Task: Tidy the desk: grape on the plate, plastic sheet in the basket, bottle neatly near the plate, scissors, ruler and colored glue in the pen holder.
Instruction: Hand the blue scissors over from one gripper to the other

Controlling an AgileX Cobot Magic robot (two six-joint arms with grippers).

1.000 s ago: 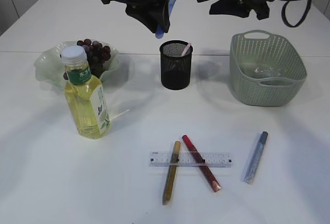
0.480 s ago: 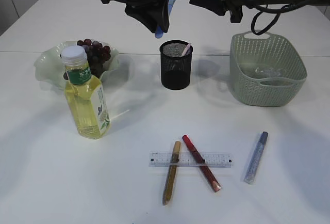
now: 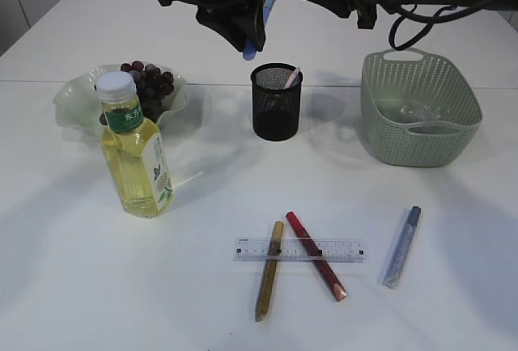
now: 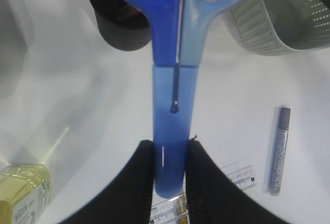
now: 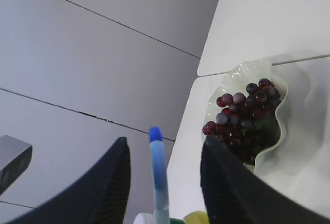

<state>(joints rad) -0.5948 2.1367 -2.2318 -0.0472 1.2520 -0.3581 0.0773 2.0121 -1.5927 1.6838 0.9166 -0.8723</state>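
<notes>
1. On the white desk [image 3: 73, 270], seen from the exterior view, stand one bottle [image 3: 134, 155] of yellow liquid, one ruffled plate [image 3: 71, 102] holding one bunch of grape [image 3: 150, 82], one black mesh pen holder [image 3: 276, 102] and one pale green basket [image 3: 421, 108].
2. One pink handle pokes from the pen holder; a clear plastic sheet [image 3: 414, 112] lies in the basket.
3. Near the front edge lie one clear ruler [image 3: 299, 250] and three glue sticks: gold [image 3: 269, 270] and red [image 3: 316, 255], both crossing the ruler, and a silver-blue one [image 3: 401, 247] apart to the right.
4. Both arms hang above the pen holder; a blue tip shows under the left one.
5. Left wrist view: the left gripper [image 4: 170, 182] is clamped on the blade end of one pair of blue scissors [image 4: 172, 95], handles pointing away towards the pen holder and basket. One silver-blue glue stick, a ruler end and the bottle show below.
6. Right wrist view: the right gripper [image 5: 164, 175] stands parted and grips nothing; the blue scissor handles show between its fingers without touching them. Beyond lies the plate with its grape.
</notes>
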